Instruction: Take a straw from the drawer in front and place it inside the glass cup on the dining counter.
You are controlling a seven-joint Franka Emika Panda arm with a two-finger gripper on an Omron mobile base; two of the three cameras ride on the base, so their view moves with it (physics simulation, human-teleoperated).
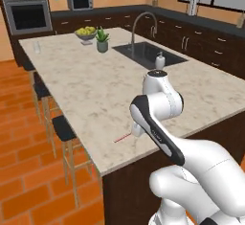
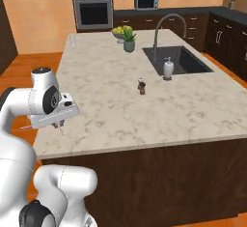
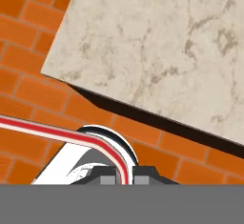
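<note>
My gripper [image 3: 125, 176] is shut on the straw [image 3: 52, 131], a thin red straw that bends at my fingertips and runs off to the left in the hand view. It hangs at the near corner of the dining counter [image 1: 95, 90], where the straw [image 1: 122, 138] pokes out sideways over the beige top. In the right base view the gripper [image 2: 60, 123] sits just over the counter's near left corner. The glass cup [image 1: 37, 48] stands upright at the far left end of the counter [image 2: 120, 105], far from the gripper. The drawer is out of view.
A fruit bowl [image 1: 86, 33] and a potted plant [image 1: 102, 41] stand at the far end. The sink [image 1: 148, 54] with faucet and soap dispenser [image 2: 168, 69] lies to the right. A small brown shaker [image 2: 141, 87] stands mid-counter. Stools [image 1: 64, 128] line the left side over brick floor.
</note>
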